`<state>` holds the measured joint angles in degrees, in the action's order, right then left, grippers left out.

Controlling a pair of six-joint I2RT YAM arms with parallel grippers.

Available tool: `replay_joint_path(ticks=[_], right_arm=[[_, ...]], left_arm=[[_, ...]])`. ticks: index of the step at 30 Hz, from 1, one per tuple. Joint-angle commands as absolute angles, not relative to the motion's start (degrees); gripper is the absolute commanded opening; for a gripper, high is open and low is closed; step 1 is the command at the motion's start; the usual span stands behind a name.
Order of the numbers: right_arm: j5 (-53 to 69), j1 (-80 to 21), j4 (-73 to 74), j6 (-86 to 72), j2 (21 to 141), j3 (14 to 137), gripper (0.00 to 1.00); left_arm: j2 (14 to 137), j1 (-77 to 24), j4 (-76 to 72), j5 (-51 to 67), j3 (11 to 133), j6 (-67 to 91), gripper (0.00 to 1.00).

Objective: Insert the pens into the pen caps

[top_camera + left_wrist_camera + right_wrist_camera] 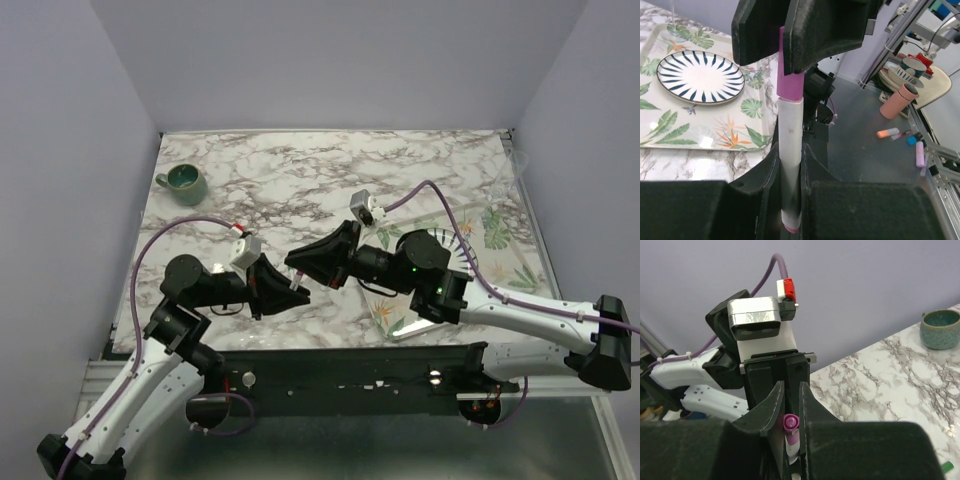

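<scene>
**A:** Pen (pixel 789 130) first. Where is it?

**B:** Up off the table (pixel 300 180), between the two grippers, which meet nose to nose over the near middle. It is a white stick with a pink bottom end.

**A:** Who has it?

**B:** The left gripper (pixel 790 157). Its jaws are drawn in narrow on the white barrel, with a finger pressed on each side.

**A:** And the cap?

**B:** The pink cap (pixel 791 82) sits on the pen's far end, in line with it. A seam shows where pink meets white. How deep the pen goes in, I cannot tell.

**A:** The right gripper?

**B:** The right gripper (pixel 791 402) pinches the cap, its jaws closed down on it from both sides. It faces the left one straight on.

**A:** What lies around them?

**B:** A leaf-print tray (pixel 670 135) lies on the right part of the table, with a striped plate (pixel 700 75) on it. The right arm reaches over its near side. A green mug (pixel 184 181) stands at the far left corner, well apart from the grippers.
</scene>
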<state>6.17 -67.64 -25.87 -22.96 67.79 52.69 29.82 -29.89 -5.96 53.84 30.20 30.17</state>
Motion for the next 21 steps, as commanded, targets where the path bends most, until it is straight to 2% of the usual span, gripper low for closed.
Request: replay_joint_path(ticks=[1, 12, 17, 21], right_arm=[[25.8, -70.8, -4.9, -22.1, 71.9, 49.7, 0.01], [25.2, -71.5, -6.9, -28.5, 74.8, 47.9, 0.01], [20.0, -72.1, -3.3, -28.6, 75.0, 47.4, 0.01], [10.4, -73.5, -0.2, -27.0, 73.9, 46.3, 0.01]], left_arm=[[30.3, -28.9, -19.2, 46.2, 37.3, 27.5, 0.0], [34.3, -28.9, -17.1, 41.5, 41.5, 20.3, 0.0], [36.7, -28.8, -12.2, 40.6, 45.4, 16.1, 0.0], [40.0, -28.8, -8.5, 38.7, 48.3, 14.6, 0.0]])
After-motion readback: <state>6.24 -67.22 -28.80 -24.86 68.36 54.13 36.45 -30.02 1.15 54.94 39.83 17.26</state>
